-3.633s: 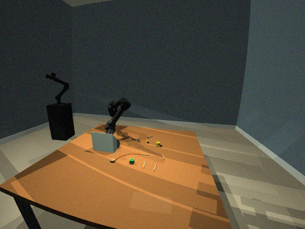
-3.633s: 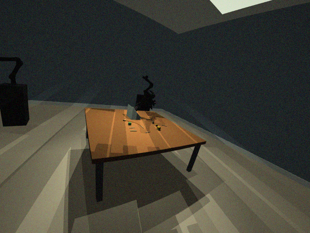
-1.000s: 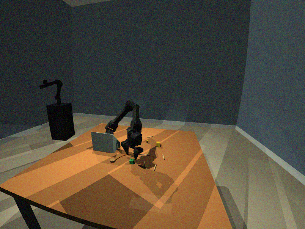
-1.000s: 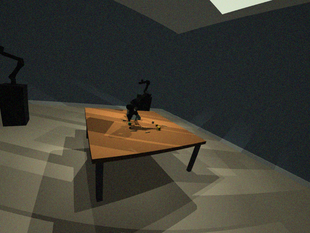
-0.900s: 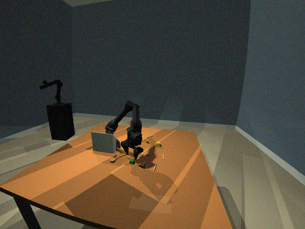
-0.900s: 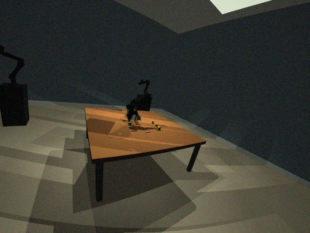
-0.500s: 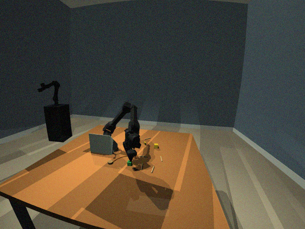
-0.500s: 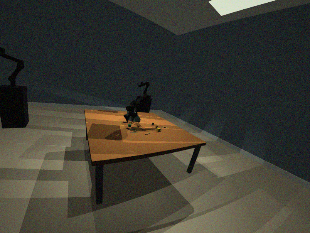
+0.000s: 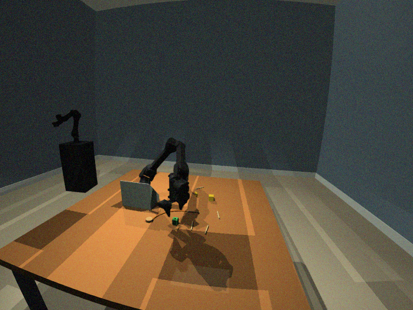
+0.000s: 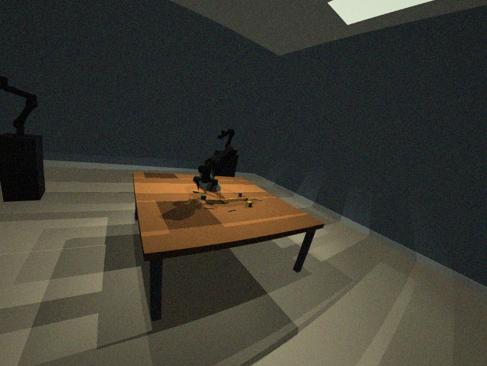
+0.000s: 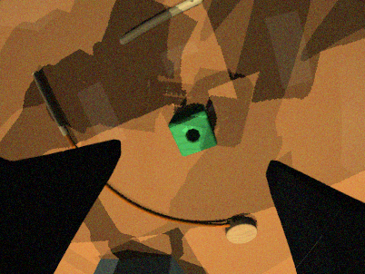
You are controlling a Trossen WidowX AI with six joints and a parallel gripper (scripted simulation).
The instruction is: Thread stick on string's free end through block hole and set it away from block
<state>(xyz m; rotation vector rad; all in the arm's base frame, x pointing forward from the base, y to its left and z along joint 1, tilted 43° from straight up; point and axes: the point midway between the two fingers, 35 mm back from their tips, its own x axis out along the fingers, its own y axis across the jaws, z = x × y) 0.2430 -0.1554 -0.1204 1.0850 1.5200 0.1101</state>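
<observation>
The green block (image 9: 175, 220) (image 10: 203, 197) (image 11: 192, 133) stands on the table, with a dark round hole in the face toward the wrist camera. The pale round button (image 9: 149, 219) (image 10: 195, 191) (image 11: 241, 233) lies beside it. The string (image 9: 170, 211) (image 11: 150, 212) curves from the button around the block, outside it, to the thin stick (image 9: 192, 211) (image 11: 51, 101), which lies in shadow at the left in the wrist view. My gripper (image 9: 174, 211) (image 10: 206, 189) (image 11: 194, 158) is open and empty above the table, its fingers to either side of the block in the wrist view. The left finger hides part of the string.
Loose sticks (image 9: 206, 229) (image 10: 232, 210) (image 11: 159, 23) lie near the block; another loose stick (image 9: 218, 214) lies further right. A yellow cube (image 9: 211, 197) (image 10: 249, 203) and a small yellow object (image 9: 195, 193) lie farther back. A grey wedge-shaped panel (image 9: 136, 195) stands behind the button.
</observation>
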